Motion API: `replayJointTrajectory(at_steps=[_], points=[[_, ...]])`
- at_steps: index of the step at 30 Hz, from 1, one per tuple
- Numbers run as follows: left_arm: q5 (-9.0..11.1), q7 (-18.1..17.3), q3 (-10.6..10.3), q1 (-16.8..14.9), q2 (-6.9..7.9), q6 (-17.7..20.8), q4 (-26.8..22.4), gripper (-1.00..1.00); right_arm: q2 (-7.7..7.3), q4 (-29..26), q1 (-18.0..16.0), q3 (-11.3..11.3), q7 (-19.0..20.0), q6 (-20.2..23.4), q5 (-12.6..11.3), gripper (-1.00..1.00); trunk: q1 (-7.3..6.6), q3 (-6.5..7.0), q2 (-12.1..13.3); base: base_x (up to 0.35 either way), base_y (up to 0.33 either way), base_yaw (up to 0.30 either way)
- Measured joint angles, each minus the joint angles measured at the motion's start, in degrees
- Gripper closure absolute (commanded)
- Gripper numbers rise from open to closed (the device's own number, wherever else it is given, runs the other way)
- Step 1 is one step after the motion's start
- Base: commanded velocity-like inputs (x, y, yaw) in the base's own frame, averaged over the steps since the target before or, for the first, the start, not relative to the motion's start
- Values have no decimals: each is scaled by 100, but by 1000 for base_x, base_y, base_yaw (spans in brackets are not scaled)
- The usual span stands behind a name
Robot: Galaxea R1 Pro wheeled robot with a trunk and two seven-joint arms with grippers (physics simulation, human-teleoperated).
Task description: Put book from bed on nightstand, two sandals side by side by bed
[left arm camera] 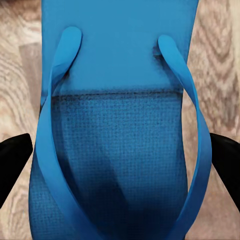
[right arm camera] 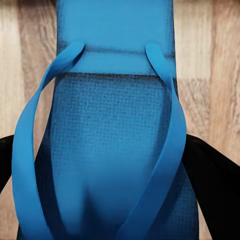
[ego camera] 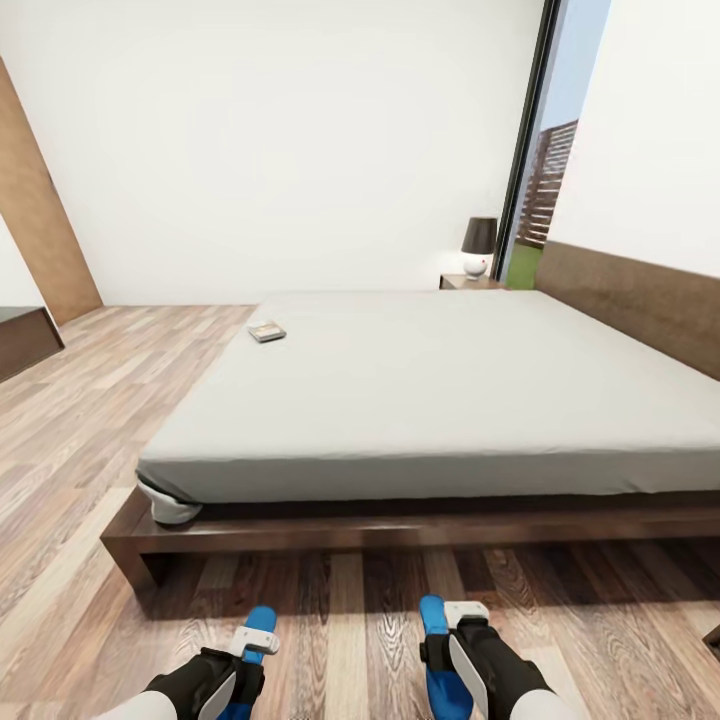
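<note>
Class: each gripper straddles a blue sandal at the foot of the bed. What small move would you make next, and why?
Probably lower both sandals to the floor and let go. The left sandal and right sandal already sit parallel, heels toward the bed, so only release remains before the book.

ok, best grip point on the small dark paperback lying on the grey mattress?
Small dark paperback lies flat near the pale-grey mattress's far left corner. It's thin, so probably come from above on the bed's left side, pinching across its short width at the edge nearest the mattress border.
</note>
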Motion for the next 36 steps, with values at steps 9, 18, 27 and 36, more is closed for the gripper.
replayJointTrajectory(at_steps=[9,18,27,36], points=[[0,0,0,0,0,-10,-4,100,14,-35,-1,11,0,-4,0,100,63,-191,-91,0,0,0],[0,0,1,0,0,-141,-9,100,15,-38,-2,12,-1,2,-1,100,86,-391,-103,0,0,1],[1,0,0,-1,1,-169,-11,100,41,-37,-5,350,-19,-4,-1,100,86,-406,-103,0,0,149],[-1,0,0,-2,0,-211,-10,100,38,-37,-5,494,-21,-9,-1,100,85,-440,-103,39,28,179]])
